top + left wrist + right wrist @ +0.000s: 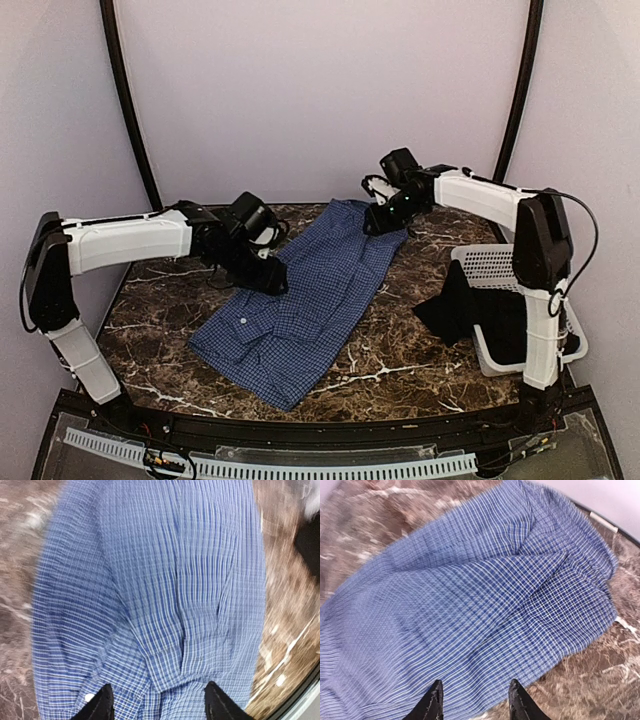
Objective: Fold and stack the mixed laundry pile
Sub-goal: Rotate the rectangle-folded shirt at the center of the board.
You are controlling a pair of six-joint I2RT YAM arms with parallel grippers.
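so the shirt [305, 300] is lying flat on the marble table [400, 350], pretty much in the middle, and its long axis is running on a diagonal: one end is pointing at the near-left corner, the other at the far right. The near end is looking wider, the far end is narrowing, and I honestly can't tell which end is the collar. There's a small white button showing near its left edge. The left gripper [268, 278] is hanging low over the shirt's left long edge about halfway along, and in its wrist view the fingers [100, 705] are standing well apart with the check cloth lying loose underneath, nothing pinched, so it's let go. The right gripper [380, 222] is sitting at the shirt's far end, same deal: fingers [432, 705] spread, cloth lying below them and not clamped, so released too. Both wrist views are coming out a bit blurry. The black garment [455, 305] is off to the right, well apart from the shirt, draping over the near-left rim of the white basket [495, 262] and spilling onto the table
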